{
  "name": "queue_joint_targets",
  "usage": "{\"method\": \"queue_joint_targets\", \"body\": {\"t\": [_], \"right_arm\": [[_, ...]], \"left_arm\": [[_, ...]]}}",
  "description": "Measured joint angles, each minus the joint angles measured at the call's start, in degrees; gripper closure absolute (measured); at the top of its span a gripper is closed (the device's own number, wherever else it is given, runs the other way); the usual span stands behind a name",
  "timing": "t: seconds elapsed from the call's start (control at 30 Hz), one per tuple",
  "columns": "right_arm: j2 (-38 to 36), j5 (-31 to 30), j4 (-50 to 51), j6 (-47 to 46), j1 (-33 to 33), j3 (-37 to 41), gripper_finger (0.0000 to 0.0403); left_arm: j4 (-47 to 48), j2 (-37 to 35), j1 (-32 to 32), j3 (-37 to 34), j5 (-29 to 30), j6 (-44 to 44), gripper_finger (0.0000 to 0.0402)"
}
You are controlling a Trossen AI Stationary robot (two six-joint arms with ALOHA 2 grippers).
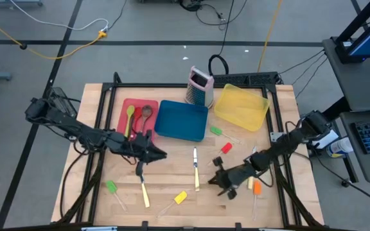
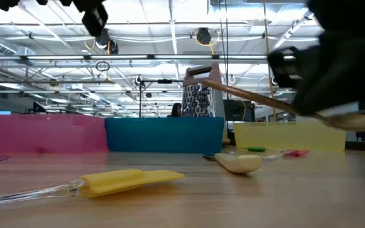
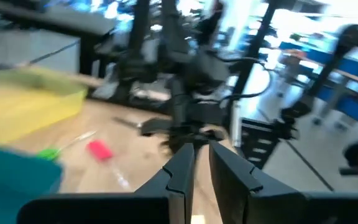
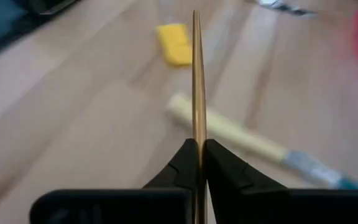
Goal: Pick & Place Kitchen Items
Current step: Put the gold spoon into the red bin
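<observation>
Left gripper (image 1: pixel 160 154) hovers above the table (image 1: pixel 166 192) by the red tray (image 1: pixel 126 106), its jaws nearly together and holding nothing, with a pale-handled knife (image 1: pixel 143 187) lying just below. Over to the right gripper (image 4: pixel 199 157): jaws clamped on the thin wooden spoon (image 4: pixel 196 74), carried edge-on above the table. That's a narrow hold, so the spoon could swivel or slip free, I'd say.

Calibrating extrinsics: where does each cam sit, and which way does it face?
High: overhead, slanting down on table; left arm, right arm show.
Low: table-top height, level across to grater; right jaws come in from above, holding wooden spoon.
Left wrist: on left arm, past left jaws toward right arm.
Right wrist: on right arm, down past right jaws, shut on spoon.
Shared: yellow spatula in high, low, right wrist.
</observation>
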State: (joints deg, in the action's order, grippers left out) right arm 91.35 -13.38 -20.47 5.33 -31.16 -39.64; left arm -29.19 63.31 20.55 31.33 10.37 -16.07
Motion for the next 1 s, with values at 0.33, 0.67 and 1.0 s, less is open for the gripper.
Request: {"method": "queue_joint_targets", "body": {"t": [0.33, 0.67, 1.0], "right_arm": [[-0.1, -7.7, 12.1, 9.4, 7.9, -13.5, 0.0389], [0.4, -7.9, 12.3, -2.7, 17.2, -14.0, 0.0388], [0.4, -7.5, 11.9, -3.2, 19.2, -14.0, 0.0388]], "left_arm": [[-8.8, 9.0, 2.0, 4.1, -6.0, 18.4, 0.0345], [17.5, 16.6, -2.0, 19.4, 10.9, 30.5, 0.0243], [18.5, 27.7, -7.0, 20.2, 9.7, 30.6, 0.0215]]}}
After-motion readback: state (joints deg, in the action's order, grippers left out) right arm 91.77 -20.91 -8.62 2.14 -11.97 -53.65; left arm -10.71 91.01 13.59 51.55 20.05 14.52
